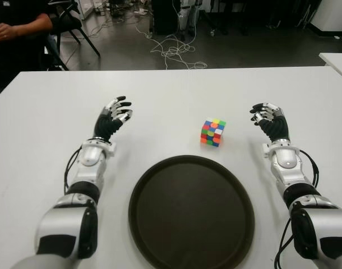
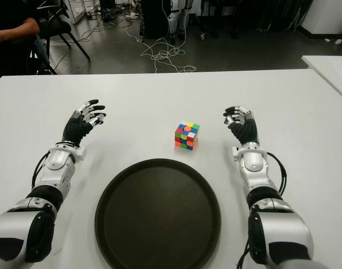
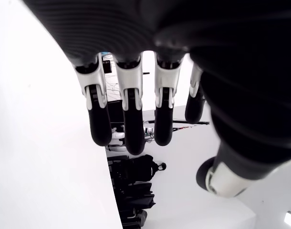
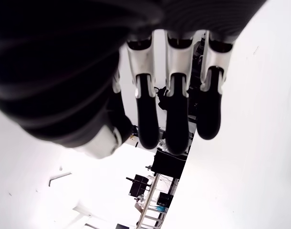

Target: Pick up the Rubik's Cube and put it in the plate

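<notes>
The Rubik's Cube (image 1: 213, 132) stands on the white table (image 1: 171, 92), just beyond the far rim of the dark round plate (image 1: 192, 216). My right hand (image 1: 266, 118) is to the right of the cube, about a hand's width away, fingers relaxed and holding nothing. My left hand (image 1: 116, 112) shows farther off on the cube's left, also with fingers spread and empty. In the left wrist view the fingers (image 3: 128, 114) hang loose over the table; the right wrist view shows the same for its fingers (image 4: 176, 114).
A person in dark clothes (image 1: 17, 33) sits beyond the table's far left corner, with a chair (image 1: 70, 22) beside them. Cables (image 1: 174, 53) lie on the floor behind the table. Another white table's corner (image 1: 336, 60) shows at the far right.
</notes>
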Controlling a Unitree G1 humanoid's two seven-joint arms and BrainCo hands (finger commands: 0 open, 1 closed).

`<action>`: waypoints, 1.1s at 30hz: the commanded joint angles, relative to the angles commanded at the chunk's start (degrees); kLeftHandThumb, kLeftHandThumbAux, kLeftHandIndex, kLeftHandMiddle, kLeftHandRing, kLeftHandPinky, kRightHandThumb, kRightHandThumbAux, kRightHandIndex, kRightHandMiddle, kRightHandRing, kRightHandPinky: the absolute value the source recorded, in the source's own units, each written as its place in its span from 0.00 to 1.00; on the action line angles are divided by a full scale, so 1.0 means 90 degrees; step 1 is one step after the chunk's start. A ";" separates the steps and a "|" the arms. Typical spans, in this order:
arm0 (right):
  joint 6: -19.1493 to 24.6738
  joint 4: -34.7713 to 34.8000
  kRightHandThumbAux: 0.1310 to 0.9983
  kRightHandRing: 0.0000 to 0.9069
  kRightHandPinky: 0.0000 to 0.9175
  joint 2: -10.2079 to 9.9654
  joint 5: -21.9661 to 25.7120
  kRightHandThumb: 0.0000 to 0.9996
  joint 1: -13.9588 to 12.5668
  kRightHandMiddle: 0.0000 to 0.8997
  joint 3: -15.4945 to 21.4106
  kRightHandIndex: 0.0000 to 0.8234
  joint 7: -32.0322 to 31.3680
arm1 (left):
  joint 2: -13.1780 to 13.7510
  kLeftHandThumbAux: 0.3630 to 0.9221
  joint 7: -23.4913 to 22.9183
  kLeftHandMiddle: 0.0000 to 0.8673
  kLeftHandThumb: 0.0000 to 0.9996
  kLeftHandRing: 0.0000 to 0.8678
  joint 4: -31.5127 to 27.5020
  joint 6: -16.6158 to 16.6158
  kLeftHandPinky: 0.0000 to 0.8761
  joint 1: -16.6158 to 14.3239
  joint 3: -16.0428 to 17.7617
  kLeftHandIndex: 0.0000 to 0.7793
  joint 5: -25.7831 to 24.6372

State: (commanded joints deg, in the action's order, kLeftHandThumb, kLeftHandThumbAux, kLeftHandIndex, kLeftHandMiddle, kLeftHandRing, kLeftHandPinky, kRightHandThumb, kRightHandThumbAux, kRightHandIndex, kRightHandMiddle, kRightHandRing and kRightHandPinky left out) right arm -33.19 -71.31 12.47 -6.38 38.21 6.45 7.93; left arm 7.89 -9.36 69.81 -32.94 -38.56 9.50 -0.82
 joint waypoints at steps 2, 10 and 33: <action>0.0034 -0.0001 0.71 0.49 0.49 0.0003 -0.0037 0.32 0.0005 0.45 -0.0030 0.43 0.0036 | -0.0002 0.70 0.0002 0.31 0.30 0.32 0.0007 0.0043 0.32 -0.0009 0.0012 0.26 -0.0013; 0.0115 0.0015 0.70 0.39 0.38 0.0013 -0.0122 0.04 0.0009 0.37 -0.0148 0.33 0.0096 | -0.0008 0.75 0.0033 0.30 0.18 0.29 -0.0040 0.0226 0.30 -0.0010 0.0062 0.27 -0.0084; -0.0255 0.0424 0.63 0.01 0.01 0.0423 -0.1965 0.00 -0.0028 0.01 -0.1622 0.00 0.1875 | 0.0050 0.80 0.0012 0.29 0.14 0.29 -0.0072 0.0254 0.30 0.0029 0.0014 0.26 -0.0049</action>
State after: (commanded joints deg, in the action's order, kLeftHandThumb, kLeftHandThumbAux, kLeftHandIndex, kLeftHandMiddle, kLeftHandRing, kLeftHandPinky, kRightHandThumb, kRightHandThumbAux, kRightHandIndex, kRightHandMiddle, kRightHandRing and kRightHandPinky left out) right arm -35.48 -67.49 16.28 -24.07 37.97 -8.14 24.80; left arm 8.34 -9.26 69.17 -30.66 -38.29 9.63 -1.26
